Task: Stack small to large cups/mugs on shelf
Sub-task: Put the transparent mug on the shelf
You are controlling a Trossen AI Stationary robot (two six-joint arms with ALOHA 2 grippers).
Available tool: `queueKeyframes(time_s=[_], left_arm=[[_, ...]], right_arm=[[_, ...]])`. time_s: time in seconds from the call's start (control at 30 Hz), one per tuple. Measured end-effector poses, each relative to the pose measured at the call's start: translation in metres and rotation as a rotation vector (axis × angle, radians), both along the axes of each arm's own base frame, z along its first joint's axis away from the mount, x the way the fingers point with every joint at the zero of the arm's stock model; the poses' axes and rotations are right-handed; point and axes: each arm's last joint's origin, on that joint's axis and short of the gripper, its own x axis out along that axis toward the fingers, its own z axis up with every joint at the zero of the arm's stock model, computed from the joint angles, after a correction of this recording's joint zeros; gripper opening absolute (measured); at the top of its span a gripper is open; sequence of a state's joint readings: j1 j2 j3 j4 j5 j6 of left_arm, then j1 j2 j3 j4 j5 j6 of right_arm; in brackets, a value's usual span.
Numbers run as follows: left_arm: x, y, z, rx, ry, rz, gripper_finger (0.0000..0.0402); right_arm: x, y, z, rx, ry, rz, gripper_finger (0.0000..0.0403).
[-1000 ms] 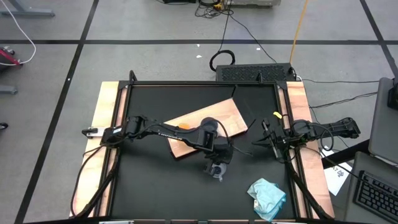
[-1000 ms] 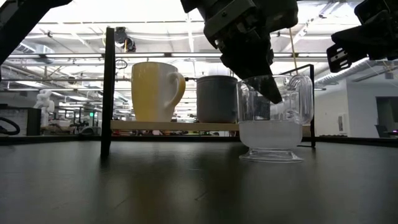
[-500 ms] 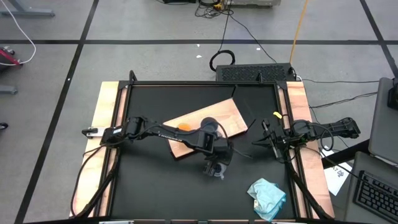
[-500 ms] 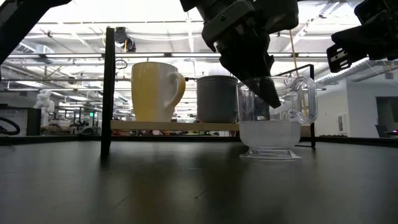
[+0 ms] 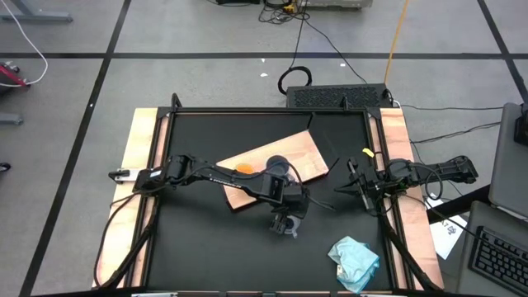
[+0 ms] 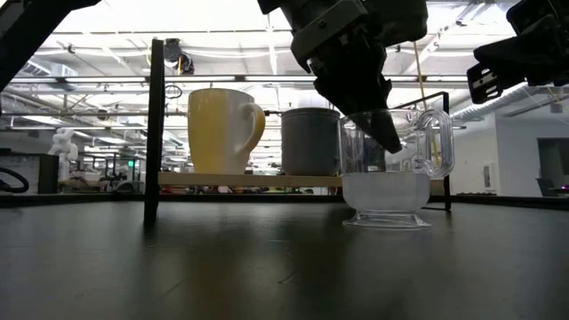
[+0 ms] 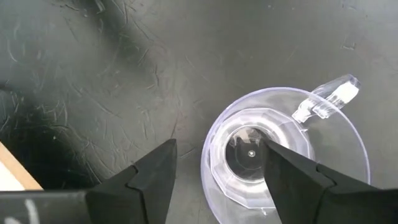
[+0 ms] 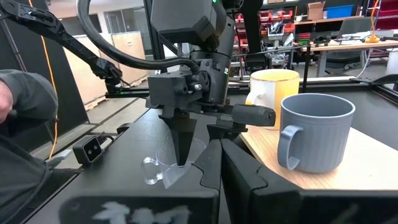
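Observation:
The clear glass cup [image 7: 283, 155] stands upright on its base on the black tabletop [image 5: 206, 247], near the shelf's near edge. My left gripper [image 7: 219, 144] hangs over it, open and slanting down. One finger [image 6: 384, 135] dips into the cup's mouth and the other stands outside the rim, clear of the wall. The yellow mug [image 5: 244, 167] and the blue-grey mug [image 5: 279, 165] stand on the light-wood shelf [image 5: 309, 153]. My right gripper [image 5: 340, 189] waits shut at the table's right edge.
A crumpled pale teal cloth [image 5: 355, 262] lies near the front right corner. A black frame post [image 6: 153, 124] stands at the shelf's left in the low view. A person's sleeve [image 8: 25, 93] shows beyond the table.
My left gripper has opened and let go of the glass cup without moving away. The cup has stayed upright on the table and has turned a little, so its handle has swung outward.

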State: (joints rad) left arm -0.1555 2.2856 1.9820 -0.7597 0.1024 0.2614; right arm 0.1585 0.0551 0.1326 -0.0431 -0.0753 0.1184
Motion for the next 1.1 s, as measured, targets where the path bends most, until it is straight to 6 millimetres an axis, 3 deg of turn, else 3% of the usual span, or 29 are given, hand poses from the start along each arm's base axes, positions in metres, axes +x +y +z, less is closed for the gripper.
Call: queueKeyframes(time_s=[0.13, 0.5, 0.77, 0.9, 1.1], left_arm=[[-0.001, 0.000, 0.009, 0.000, -0.019, -0.002, 0.0228], [-0.006, -0.003, 0.079, 0.032, -0.105, -0.039, 0.0227], [-0.012, -0.004, 0.115, 0.044, -0.164, -0.058, 0.0220], [-0.019, -0.003, 0.124, 0.053, -0.150, -0.058, 0.0175], [-0.034, 0.000, 0.149, 0.059, -0.191, -0.041, 0.0055]], right_arm=[[0.000, 0.000, 0.000, 0.000, 0.000, 0.000, 0.0000], [0.000, 0.000, -0.001, -0.004, 0.006, 0.001, 0.0000], [0.001, 0.000, -0.001, -0.004, 0.007, 0.001, 0.0000], [0.001, 0.000, -0.001, -0.004, 0.007, 0.002, 0.0000], [0.001, 0.000, -0.001, -0.004, 0.006, 0.003, 0.0000]])
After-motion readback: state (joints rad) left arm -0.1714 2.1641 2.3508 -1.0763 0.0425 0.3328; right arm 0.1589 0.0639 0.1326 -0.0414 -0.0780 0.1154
